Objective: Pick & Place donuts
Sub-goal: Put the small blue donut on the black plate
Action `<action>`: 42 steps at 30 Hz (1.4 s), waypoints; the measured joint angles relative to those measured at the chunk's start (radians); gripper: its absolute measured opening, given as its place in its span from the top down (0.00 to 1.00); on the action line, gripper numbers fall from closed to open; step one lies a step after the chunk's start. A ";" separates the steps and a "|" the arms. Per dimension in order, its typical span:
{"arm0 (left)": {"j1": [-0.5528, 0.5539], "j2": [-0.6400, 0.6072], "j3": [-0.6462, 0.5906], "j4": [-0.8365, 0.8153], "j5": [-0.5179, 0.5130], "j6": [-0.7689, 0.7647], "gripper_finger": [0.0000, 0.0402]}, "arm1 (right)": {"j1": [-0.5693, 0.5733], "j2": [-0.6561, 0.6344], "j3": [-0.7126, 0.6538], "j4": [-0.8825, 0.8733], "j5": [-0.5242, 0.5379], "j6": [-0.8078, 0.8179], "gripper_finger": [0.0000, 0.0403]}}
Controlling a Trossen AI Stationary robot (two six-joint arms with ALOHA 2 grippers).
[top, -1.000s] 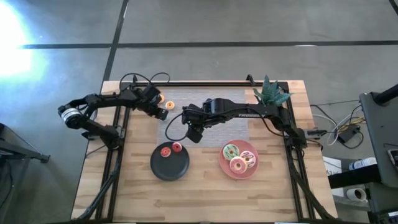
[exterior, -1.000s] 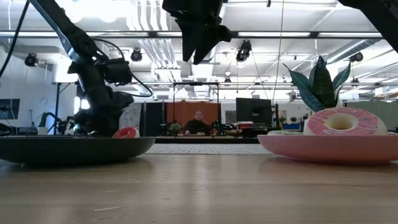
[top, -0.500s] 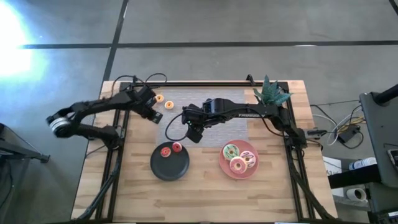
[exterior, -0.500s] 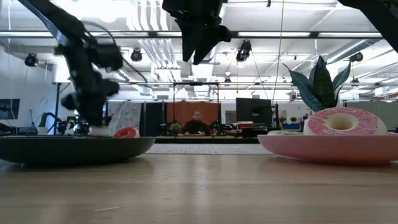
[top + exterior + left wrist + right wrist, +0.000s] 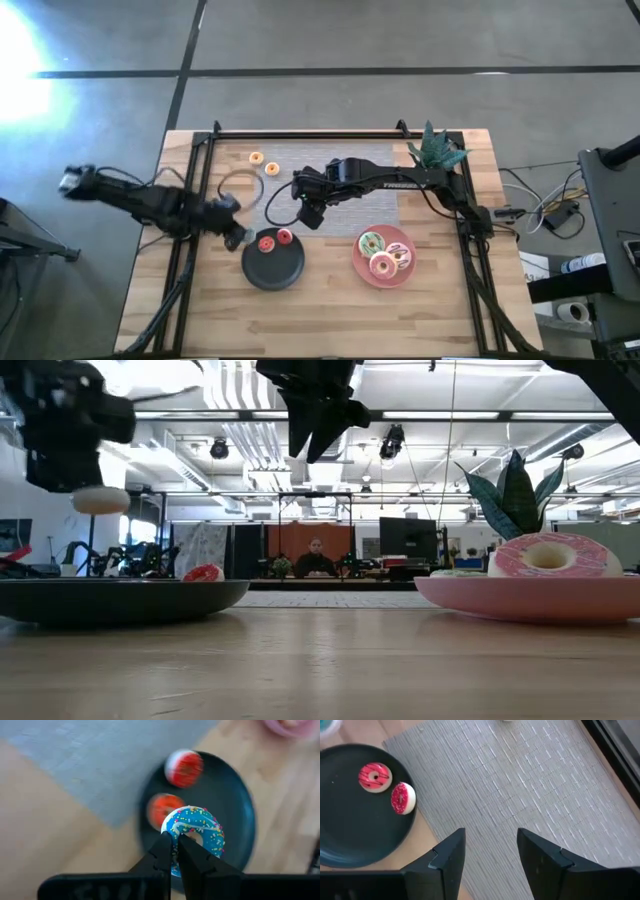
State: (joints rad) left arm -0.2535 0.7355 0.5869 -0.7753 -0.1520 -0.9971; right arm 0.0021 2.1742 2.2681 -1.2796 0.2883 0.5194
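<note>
My left gripper [image 5: 232, 237] hovers at the left rim of the round black plate [image 5: 273, 268], shut on a blue sprinkled donut [image 5: 196, 834]. In the low view that donut [image 5: 100, 500] hangs under the blurred left gripper [image 5: 68, 430], above the plate. Two small red donuts [image 5: 267, 243] [image 5: 285, 237] lie on the black plate. An orange donut [image 5: 256, 157] and a yellow donut [image 5: 272, 168] lie on the table's far left. Three larger donuts rest on the pink plate [image 5: 362, 268]. My right gripper [image 5: 310, 215] hangs open over the grey mat. My left gripper pinches the blue donut between its two fingers at the ring's edge [image 5: 172, 822] nearest the wrist. The fingers come from above, slanting in from the table's left. The donut is lifted clear, lying about level above the black plate [image 5: 235, 820].
A grey mat [image 5: 350, 205] covers the middle of the table's far half. A potted plant [image 5: 437, 148] stands at the far right corner, and a cable loop [image 5: 235, 185] hangs from my left arm. Bare wood stretches along the near edge. A person sits far behind the table [image 5: 318, 558].
My left gripper has swung from beside the orange and yellow donuts at the far left toward the near edge, ending at the black plate's left rim. It has carried the blue donut with it, lifted clear of the table. The right arm has kept still.
</note>
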 joint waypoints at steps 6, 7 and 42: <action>-0.288 0.169 -0.006 0.018 -0.161 -0.249 1.00 | 0.005 0.000 0.000 0.007 -0.001 0.037 0.58; -0.305 0.200 -0.006 0.020 -0.161 -0.273 1.00 | 0.007 0.000 0.000 0.007 -0.001 0.046 0.58; -0.287 0.361 -0.024 0.138 -0.052 -0.230 0.78 | 0.016 0.000 0.000 0.014 0.029 0.057 0.58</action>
State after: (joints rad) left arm -0.5404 1.0966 0.5625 -0.6376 -0.2045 -1.2273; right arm 0.0179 2.1742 2.2681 -1.2652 0.3173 0.5763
